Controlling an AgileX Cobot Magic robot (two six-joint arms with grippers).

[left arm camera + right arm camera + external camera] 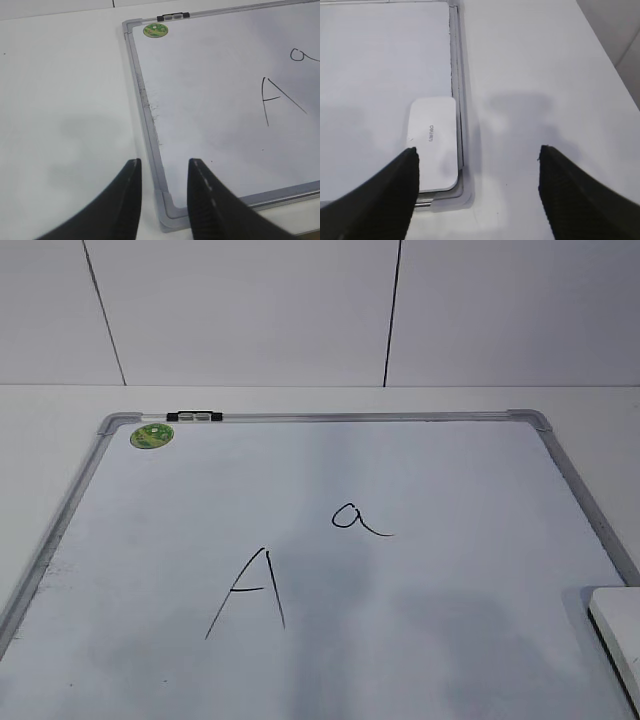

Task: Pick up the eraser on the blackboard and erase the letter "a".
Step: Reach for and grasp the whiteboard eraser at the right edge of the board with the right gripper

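The blackboard (420, 660) is a white board with a silver frame lying flat on the table. The small cursive letter "a" (358, 519) sits near its middle, right of a larger capital "A" (250, 590). The white eraser (434, 143) lies in the board's near right corner; it also shows at the right edge of the exterior view (620, 635). My right gripper (477, 155) is open and empty, hovering above the eraser's right side and the bare table. My left gripper (165, 167) is open and empty above the board's near left corner (167, 215). Neither gripper shows in the exterior view.
A round green sticker (152, 435) and a black-and-silver clip (193, 417) mark the board's far left corner. A white table (545, 75) surrounds the board. A tiled wall (300, 310) stands behind.
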